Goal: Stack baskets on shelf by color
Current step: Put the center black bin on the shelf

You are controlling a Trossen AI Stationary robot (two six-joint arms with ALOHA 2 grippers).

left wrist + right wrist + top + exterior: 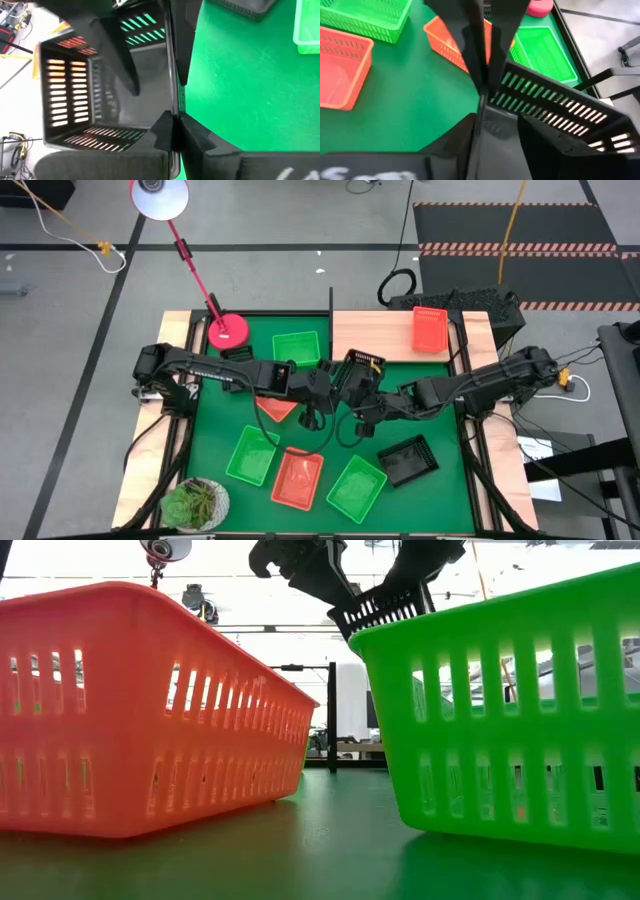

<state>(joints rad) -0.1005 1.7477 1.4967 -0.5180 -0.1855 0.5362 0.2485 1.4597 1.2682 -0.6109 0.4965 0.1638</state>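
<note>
My left gripper is shut and my right one is closing on one black basket [358, 370], held in the air over the middle of the green mat; the low view shows it [385, 605] high behind a green basket. My left gripper [320, 387] comes in from the left, my right gripper [368, 404] from the right. The shelf [380, 335] is the wood board at the far edge, and one orange basket [430, 328] rests on its right end. On the mat lie three green baskets [296, 348] [250, 455] [357, 487], two orange ones [297, 478] [275, 408] and two other black ones [408, 460]. My left gripper [173, 127] pinches the rim of one wall [171, 107] of the black basket, one finger inside the basket and one outside. The fingers lie along that wall's edge. The basket is lifted clear of the mat and tipped on its side. My right gripper [481, 117] is closing on the same wall's rim [480, 100], at the end opposite the left gripper, one finger inside and one outside. Its fingers point along the wall toward the left gripper's fingers [472, 40]. The basket hangs clear of the mat.
A red lamp base [228, 330] stands at the mat's far left corner, its arm rising beyond the table. A potted plant [195, 502] sits at the near left corner. Wooden side rails [150, 440] border the mat. The shelf's left and middle parts are bare wood.
</note>
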